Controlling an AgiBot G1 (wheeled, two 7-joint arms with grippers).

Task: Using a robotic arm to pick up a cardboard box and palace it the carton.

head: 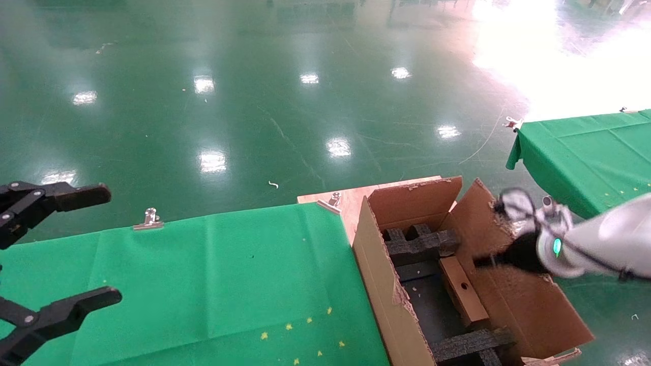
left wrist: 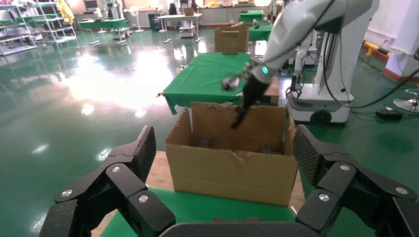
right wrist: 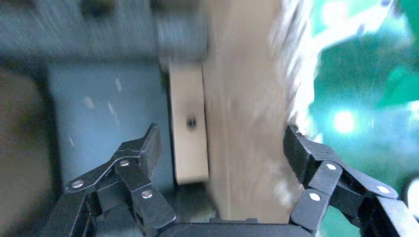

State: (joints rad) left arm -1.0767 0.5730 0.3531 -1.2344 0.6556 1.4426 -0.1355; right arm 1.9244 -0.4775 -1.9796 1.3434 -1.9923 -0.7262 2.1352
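The large carton [head: 371, 274] stands open on the right end of the table, with black foam inserts [head: 417, 244] inside. The small cardboard box [head: 463, 292] with a round hole lies in it along the right wall; it also shows in the right wrist view [right wrist: 190, 128]. The white right robotic arm [head: 605, 239] reaches over the carton's right flap [head: 529, 305]. Its right gripper [head: 483, 262] is open and empty just above the small box, apart from it [right wrist: 222, 138]. The left gripper [head: 107, 244] is open and empty at the far left, facing the carton [left wrist: 232, 163].
A green cloth [head: 203, 284] covers the table, held by metal clips [head: 148, 219]. A bare wooden board [head: 351, 203] shows beside the carton. A second green-covered table [head: 585, 152] stands at the right. The floor beyond is shiny green.
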